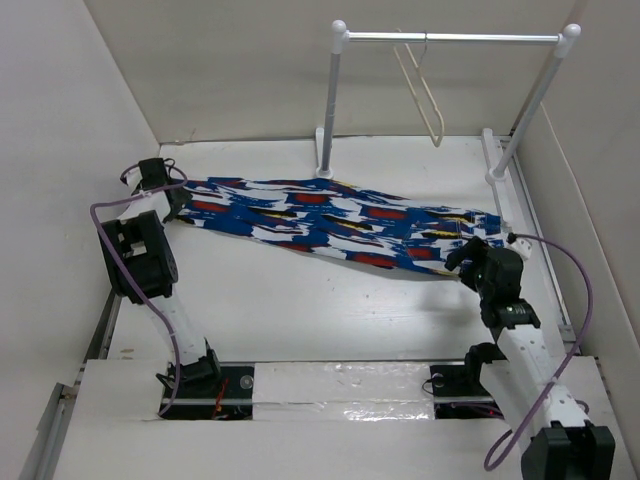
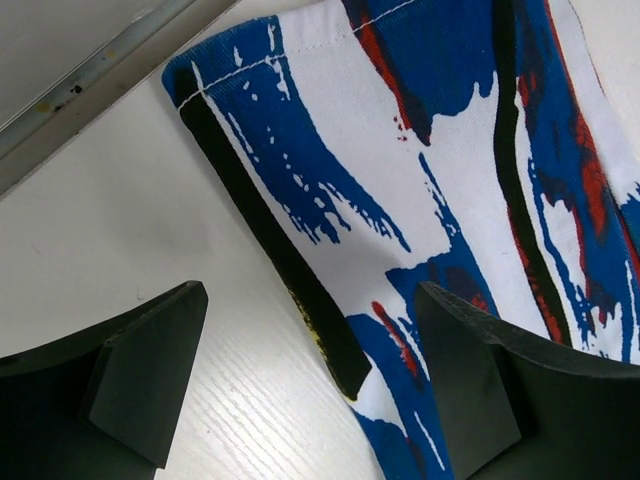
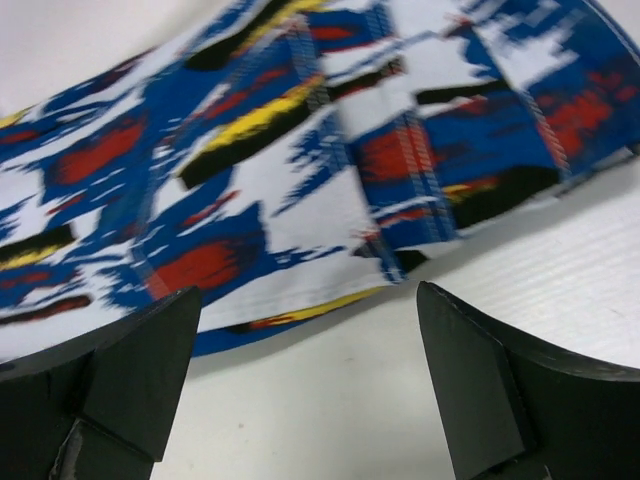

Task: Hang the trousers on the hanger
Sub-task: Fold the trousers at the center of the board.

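Trousers point(image 1: 340, 225) lie flat on the table point(image 1: 300, 310); the hanger point(image 1: 430, 115) hangs from the rail point(image 1: 450, 37). Left gripper point(image 2: 310, 375) and right gripper point(image 3: 308, 375) sit at opposite ends, jaws apart, gripping nothing.

- trousers point(image 1: 340, 225) flat on table point(image 1: 300, 310), spread L-R
- hanger point(image 1: 422, 95) on rail point(image 1: 450, 37), behind trousers
- L gripper point(image 1: 172, 197) at trousers' L end, R gripper point(image 1: 462, 256) at R end
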You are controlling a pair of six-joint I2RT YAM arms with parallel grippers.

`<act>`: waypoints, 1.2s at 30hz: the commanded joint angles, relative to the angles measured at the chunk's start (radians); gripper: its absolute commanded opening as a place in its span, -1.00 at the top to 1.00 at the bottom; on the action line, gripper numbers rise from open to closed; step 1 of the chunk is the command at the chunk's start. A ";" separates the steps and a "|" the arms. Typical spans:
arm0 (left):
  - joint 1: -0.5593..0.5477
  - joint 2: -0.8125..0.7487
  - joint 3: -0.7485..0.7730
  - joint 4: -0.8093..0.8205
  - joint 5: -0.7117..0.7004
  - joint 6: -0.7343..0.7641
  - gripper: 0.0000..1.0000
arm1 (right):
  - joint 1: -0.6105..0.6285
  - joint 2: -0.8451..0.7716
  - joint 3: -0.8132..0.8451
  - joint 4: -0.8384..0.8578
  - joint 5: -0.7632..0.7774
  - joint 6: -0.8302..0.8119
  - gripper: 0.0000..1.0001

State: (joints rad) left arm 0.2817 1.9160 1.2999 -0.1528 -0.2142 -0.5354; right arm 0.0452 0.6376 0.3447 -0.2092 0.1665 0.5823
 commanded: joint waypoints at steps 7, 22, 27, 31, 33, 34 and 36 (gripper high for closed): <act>0.007 0.075 0.082 0.013 0.096 -0.038 -0.69 | -0.267 0.172 -0.091 0.229 -0.107 0.128 -0.79; -0.003 0.103 0.082 0.029 0.011 -0.072 1.00 | -0.421 0.584 -0.003 0.527 -0.257 0.176 0.94; 0.010 -0.011 -0.049 -0.030 -0.161 -0.049 1.00 | -0.452 0.449 0.007 0.401 -0.219 0.154 1.00; 0.042 -0.196 -0.236 -0.086 -0.304 -0.104 1.00 | -0.516 0.297 -0.004 0.292 -0.234 0.122 1.00; 0.042 -0.264 -0.319 -0.125 -0.338 -0.123 1.00 | -0.538 0.188 -0.024 0.229 -0.299 0.110 0.99; 0.042 -0.325 -0.330 -0.135 -0.344 -0.121 1.00 | -0.538 0.147 -0.030 0.212 -0.318 0.105 0.97; 0.042 -0.380 -0.352 -0.157 -0.327 -0.109 1.00 | -0.538 0.067 -0.068 0.156 -0.323 0.097 0.85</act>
State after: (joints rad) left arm 0.3016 1.6459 0.9600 -0.2749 -0.4057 -0.6445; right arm -0.4683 0.8017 0.3042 -0.0029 -0.1650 0.7124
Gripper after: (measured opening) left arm 0.055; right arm 0.247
